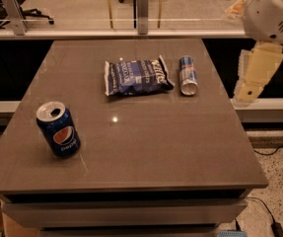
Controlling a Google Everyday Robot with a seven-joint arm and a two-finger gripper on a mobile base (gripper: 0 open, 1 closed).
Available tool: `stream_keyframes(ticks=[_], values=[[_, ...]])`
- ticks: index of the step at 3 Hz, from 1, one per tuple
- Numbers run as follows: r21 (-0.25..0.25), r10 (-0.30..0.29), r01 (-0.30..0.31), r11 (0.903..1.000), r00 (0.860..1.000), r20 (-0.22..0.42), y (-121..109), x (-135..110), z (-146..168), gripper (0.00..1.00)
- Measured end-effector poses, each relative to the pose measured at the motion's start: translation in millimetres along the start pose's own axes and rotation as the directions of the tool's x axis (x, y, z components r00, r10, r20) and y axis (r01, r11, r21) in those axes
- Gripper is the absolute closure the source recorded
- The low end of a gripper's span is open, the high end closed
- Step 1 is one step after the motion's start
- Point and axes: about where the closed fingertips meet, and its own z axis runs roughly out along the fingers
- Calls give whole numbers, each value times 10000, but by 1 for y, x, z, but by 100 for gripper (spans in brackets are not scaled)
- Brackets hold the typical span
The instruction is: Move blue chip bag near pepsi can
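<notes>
The blue chip bag (137,76) is laid flat at the far middle of the table (156,152), just beside a slim silver-and-blue can (188,75) lying on its side. The pepsi can (58,129) is stood upright near the front left edge, well apart from the bag. The gripper (257,73) is held beyond the table's right edge; it is spread wide open.

The crinkled dark blue foil chip bag (137,76) is showing off white lettering up around 12 o'clock on the flat grey-brown tabletop (146,147). The dark blue Pepsi can (58,129) with the silver top is sporting its red-white-blue round logo at 8 o'clock. The slim silver-and-blue can (188,75) at 1 o'clock is wearing red marks. The cream-coloured gripper (257,75) is hanging off the table's edge at 3 o'clock.
</notes>
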Motion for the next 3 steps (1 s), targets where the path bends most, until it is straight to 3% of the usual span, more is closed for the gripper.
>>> stream_keyframes(ticks=[2,3], values=[[-90,-1569,1568,9876,9876,-49,-26,-65,45,0],[16,-2010,2012,9796,9789,-375,-35,-98,68,0]])
